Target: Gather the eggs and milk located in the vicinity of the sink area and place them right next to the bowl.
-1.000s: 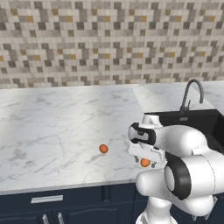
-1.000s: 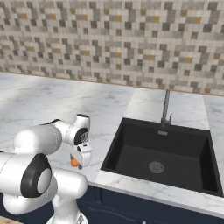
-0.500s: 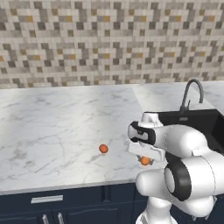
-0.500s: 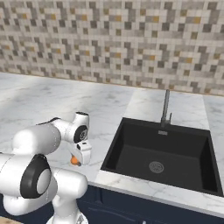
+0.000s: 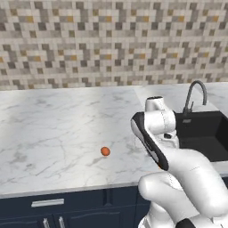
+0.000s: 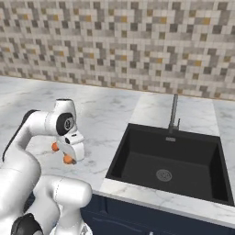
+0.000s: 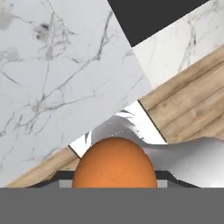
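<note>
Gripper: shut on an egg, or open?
Shut on an egg: in the hand view it sits right at the gripper. Another egg lies on the counter.

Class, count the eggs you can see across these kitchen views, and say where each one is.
2. One egg lies alone on the marble counter; the other egg sits in the tool, lifted above the counter's front edge.

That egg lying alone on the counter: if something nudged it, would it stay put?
Probably not. The egg is smooth and rounded, and the marble counter looks flat and polished, so it would likely roll, perhaps in a curve. Nothing stands near it to stop it. The shell is presumably brittle, so a hard knock or a fall could crack it.
</note>
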